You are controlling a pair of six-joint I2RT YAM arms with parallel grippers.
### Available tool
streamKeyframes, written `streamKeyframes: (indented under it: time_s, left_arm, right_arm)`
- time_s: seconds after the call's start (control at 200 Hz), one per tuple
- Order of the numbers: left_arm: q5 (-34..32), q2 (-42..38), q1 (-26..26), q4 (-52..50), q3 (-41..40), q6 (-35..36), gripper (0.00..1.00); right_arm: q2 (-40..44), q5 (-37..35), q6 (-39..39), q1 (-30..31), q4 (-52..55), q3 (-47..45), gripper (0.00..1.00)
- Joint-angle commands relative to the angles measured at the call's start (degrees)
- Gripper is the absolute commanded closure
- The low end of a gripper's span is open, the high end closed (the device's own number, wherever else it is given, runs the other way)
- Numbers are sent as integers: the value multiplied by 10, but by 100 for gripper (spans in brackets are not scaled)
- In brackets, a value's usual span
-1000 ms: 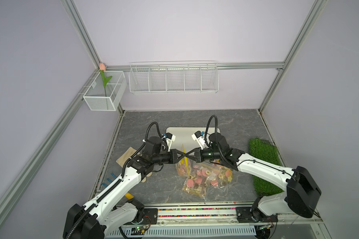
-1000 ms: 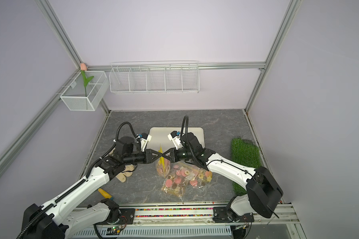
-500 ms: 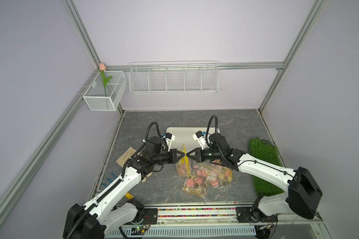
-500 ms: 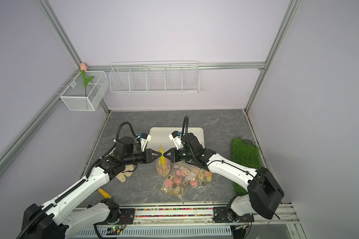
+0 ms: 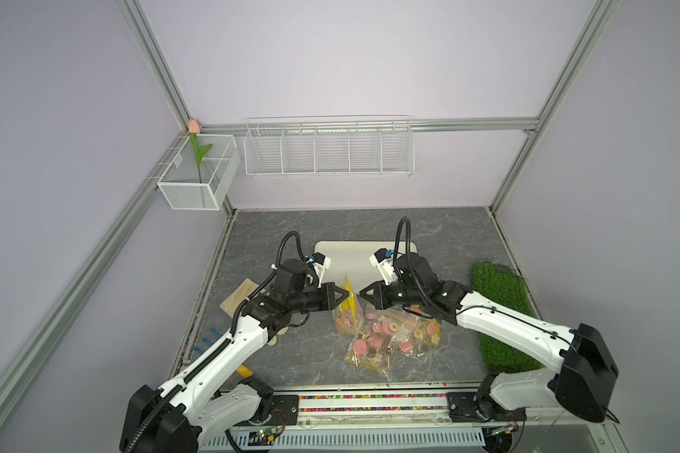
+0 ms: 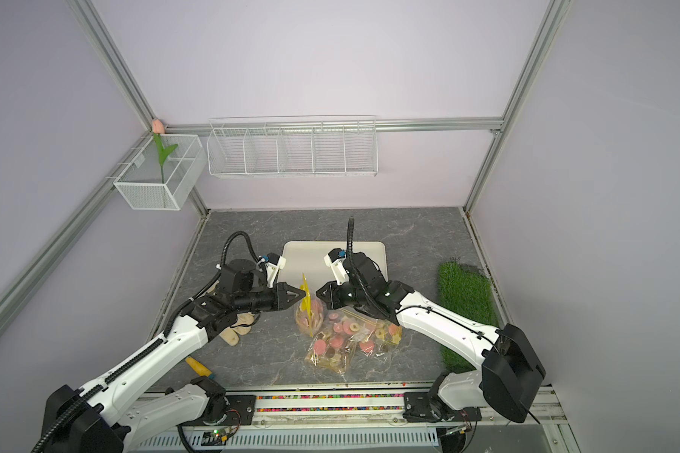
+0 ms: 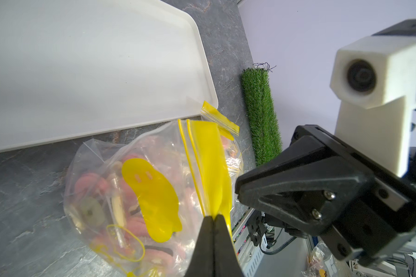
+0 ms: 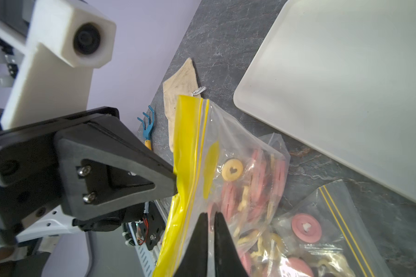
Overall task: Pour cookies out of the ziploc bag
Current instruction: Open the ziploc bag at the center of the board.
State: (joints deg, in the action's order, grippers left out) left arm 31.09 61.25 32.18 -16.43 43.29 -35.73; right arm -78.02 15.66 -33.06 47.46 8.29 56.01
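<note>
Grey marbled desk [image 5: 291, 235] is carrying the ziploc bag [image 5: 344, 319] between two facing arms, just in front of the white tray [image 5: 354, 255].

Left fingers [image 7: 203, 247] are clenching the bag's yellow zip strip [image 7: 209, 156], which is standing on edge, its long axis running front to back above the desk. Right fingers [image 8: 197, 244] are hovering just beside the strip's opposite face, parted by a thin slit and apparently grasping nothing. Cookies [image 8: 232, 169] are sitting inside the bag's sagging body on the desk, below the strip. Opening the mouth is probably depending on the right arm catching that free lip.
</note>
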Motion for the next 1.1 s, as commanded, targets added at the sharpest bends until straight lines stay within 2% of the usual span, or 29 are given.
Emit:
streamKeyframes:
  time_s: [0.0, 0.085, 0.165, 0.415, 0.55, 0.875, 1.095]
  left_arm:
    - [5, 12, -2, 12, 15, -13, 100]
    - [6, 12, -2, 14, 16, -13, 100]
    - [4, 8, -2, 11, 18, -13, 100]
    - [4, -2, -2, 5, 16, -13, 100]
    - [6, -9, -2, 0, 14, -12, 100]
    - [10, -13, -2, 3, 7, -12, 100]
    - [9, -11, -2, 7, 4, -9, 100]
  right_arm:
    - [1, 16, 11, 10, -12, 9, 76]
    - [0, 14, 14, 19, -16, 11, 61]
    - [-4, 5, 17, 28, -13, 15, 57]
    - [-27, -61, 8, 41, 10, 24, 56]
    - [-36, -74, 0, 40, 9, 24, 56]
    - [-55, -69, -9, 40, 1, 38, 56]
    - [-57, -32, -17, 38, -24, 34, 56]
